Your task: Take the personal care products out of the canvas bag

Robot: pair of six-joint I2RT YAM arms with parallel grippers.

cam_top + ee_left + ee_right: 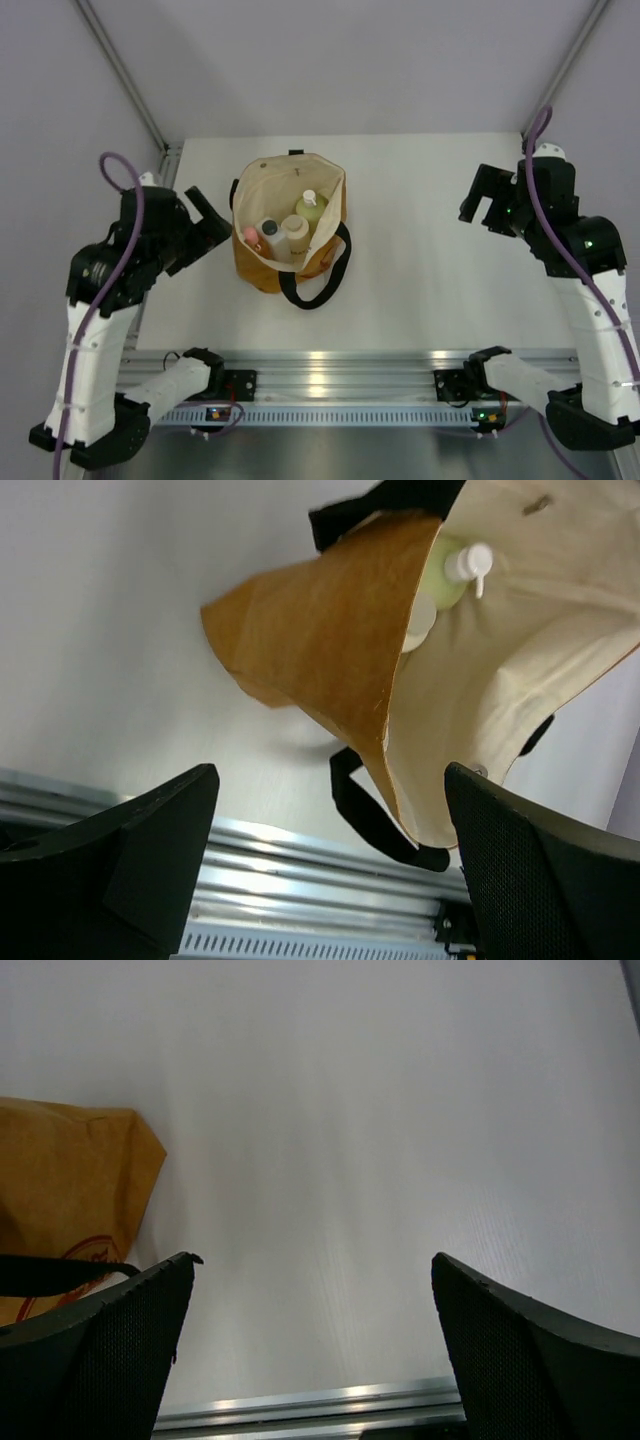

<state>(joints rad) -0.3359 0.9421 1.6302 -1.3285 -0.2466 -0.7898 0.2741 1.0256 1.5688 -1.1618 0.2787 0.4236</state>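
No writing on the canvas bag (pixel 256 264) is readable.

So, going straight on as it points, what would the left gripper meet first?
Probably the mustard-tan side of the cream-and-tan canvas bag, near its open rim. Nothing shows between it and the open left gripper, though depth is unclear.

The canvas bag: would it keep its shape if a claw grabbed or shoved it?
Probably floppy: the canvas bag has creased, sagging fabric walls. Pushed, it would likely crumple before sliding. The bottles inside probably weigh it down somewhat.
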